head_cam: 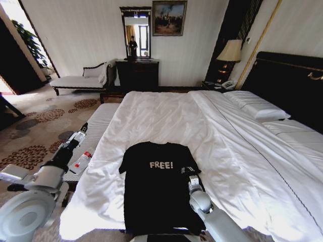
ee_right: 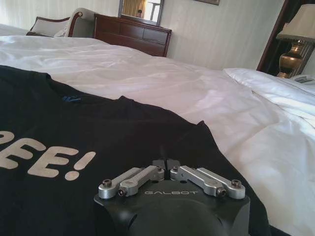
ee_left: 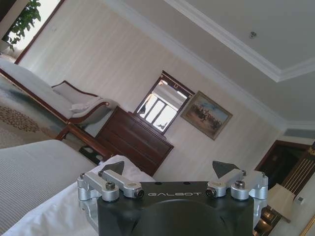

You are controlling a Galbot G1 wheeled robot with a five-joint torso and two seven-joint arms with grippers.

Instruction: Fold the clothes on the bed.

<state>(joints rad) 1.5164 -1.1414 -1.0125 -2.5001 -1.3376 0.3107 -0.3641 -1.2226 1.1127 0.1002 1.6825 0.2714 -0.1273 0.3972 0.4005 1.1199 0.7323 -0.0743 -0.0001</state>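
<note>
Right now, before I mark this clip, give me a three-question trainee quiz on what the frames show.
1. True or false: the black T-shirt lies spread flat on the bed with its "FREE!" lettering facing up.
2. Which gripper is down at the T-shirt? A) left gripper B) right gripper C) both
3. Fill in: the left gripper is held off the bed's side with its fingers ____.

Key:
1. True.
2. B: the right gripper sits low at the sleeve side of the shirt, fingers closed together; whether cloth is pinched between them cannot be told.
3. Open: the two fingertips stand wide apart with nothing between them.
</note>
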